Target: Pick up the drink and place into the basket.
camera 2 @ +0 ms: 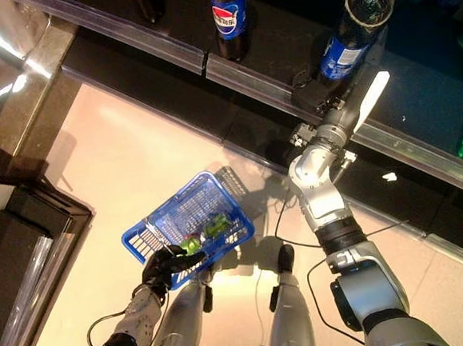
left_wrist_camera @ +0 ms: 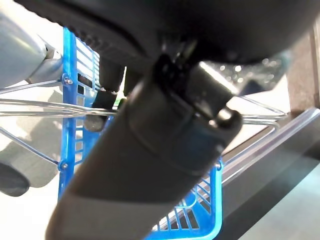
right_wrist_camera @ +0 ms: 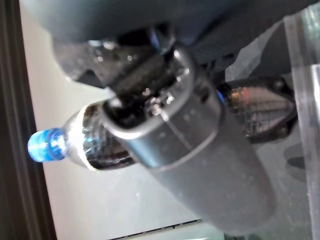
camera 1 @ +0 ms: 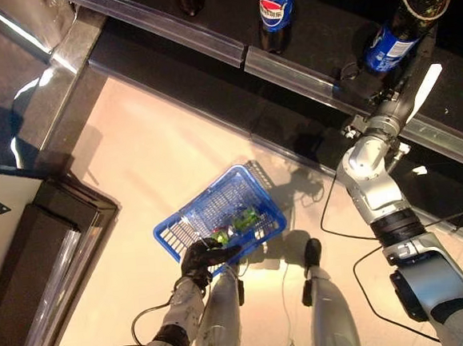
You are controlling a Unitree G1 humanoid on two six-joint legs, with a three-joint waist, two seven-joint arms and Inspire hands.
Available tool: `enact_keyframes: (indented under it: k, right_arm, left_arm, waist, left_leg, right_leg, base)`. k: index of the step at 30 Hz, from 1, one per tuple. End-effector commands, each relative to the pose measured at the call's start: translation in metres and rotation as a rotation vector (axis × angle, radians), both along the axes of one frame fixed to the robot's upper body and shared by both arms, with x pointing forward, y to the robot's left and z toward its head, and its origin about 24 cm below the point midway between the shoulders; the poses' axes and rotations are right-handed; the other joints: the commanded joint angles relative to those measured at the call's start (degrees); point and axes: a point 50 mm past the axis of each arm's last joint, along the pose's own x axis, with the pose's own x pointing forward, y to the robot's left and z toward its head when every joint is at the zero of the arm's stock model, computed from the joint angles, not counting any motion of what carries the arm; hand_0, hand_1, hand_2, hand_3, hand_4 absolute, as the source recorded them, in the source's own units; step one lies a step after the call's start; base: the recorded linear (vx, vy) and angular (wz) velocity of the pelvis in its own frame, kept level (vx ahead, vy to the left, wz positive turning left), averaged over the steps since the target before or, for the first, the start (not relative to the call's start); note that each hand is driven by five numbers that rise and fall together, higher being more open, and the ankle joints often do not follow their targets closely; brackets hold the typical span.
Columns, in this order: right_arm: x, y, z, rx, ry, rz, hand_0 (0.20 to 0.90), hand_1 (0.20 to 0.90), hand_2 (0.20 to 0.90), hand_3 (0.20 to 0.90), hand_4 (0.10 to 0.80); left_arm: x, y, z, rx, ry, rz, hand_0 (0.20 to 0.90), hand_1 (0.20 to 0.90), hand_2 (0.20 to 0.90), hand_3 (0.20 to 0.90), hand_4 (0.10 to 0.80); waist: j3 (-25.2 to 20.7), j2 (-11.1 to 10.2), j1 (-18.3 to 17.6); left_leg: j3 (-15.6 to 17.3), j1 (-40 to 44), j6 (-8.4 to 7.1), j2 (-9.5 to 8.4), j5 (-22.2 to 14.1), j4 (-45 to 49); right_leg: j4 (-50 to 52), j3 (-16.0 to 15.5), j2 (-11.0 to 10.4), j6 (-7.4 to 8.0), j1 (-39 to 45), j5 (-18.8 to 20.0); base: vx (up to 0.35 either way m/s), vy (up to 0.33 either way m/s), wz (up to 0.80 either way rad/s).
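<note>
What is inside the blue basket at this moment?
Inside the blue basket lies a green drink. The left hand holding its handle covers the near corner, so anything there stays hidden.

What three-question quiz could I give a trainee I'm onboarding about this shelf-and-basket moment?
1. True or false: the basket is empty.
2. Which hand is at the cola bottle at the shelf: A) left, B) right, C) neither?
3. What does the left hand hold?

Key:
1. False: green items lie inside it.
2. B: the right hand reaches to the bottle's lower part, and its fingers are still spread, not yet closed around the bottle.
3. The basket's wire handle; its fingers are curled round it.
</note>
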Motion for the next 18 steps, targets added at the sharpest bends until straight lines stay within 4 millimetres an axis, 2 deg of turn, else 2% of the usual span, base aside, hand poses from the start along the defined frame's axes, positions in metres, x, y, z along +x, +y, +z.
enact_keyframes:
  k: [1,18]
  right_arm:
    - [-0.014,-0.006,0.076,0.046,-0.322,-0.031,0.900,0.900,0.900,0.900,0.800]
    - [-0.005,-0.012,0.108,0.015,-0.349,-0.048,0.900,0.900,0.900,0.900,0.800]
  left_arm:
    - [-0.063,0.028,-0.040,0.076,0.221,0.002,0.300,0.300,0.300,0.200,0.100]
    - [-0.059,0.024,-0.037,0.053,0.208,-0.029,0.300,0.300,0.300,0.200,0.100]
  waist:
    - [-0.11,-1.24,0.55]
    - [-0.11,0.01,1.73]
  left_leg:
    - [-4.85,-5.00,0.82,-1.57,-1.33,7.41]
    - [-5.35,-7.56,1.31,-2.64,-1.32,8.70]
  right_leg:
    - [2.92,-4.19,-3.06,-2.19,-0.88,0.54]
    - [4.80,-4.19,-3.11,-2.53,-3.78,0.14]
  base:
    - [0.000,0.000,0.00]
    - [0.000,0.001,0.00]
